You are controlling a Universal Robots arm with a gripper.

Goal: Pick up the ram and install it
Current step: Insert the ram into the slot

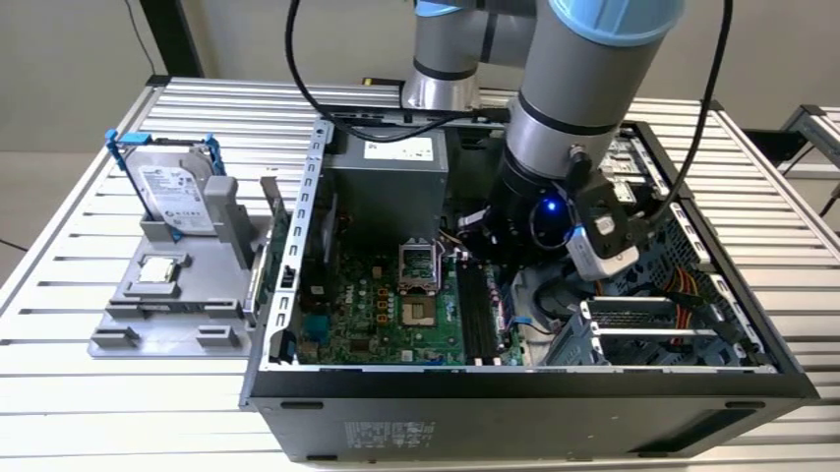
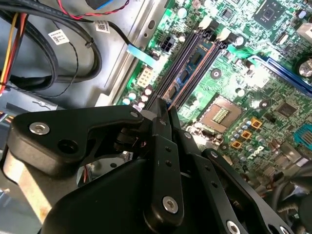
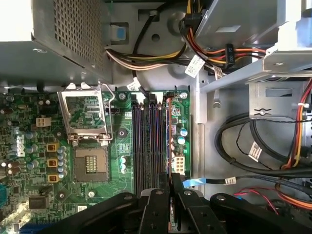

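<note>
Inside the computer case (image 1: 525, 385), the claw (image 2: 165, 108) was pinching the near end of the ram (image 2: 192, 63), which was just above the black slots (image 3: 146, 141); seating it appeared to call for square, even downward pressure, the first wrist view giving its edge-on alignment and the second wrist view its chip face.
</note>
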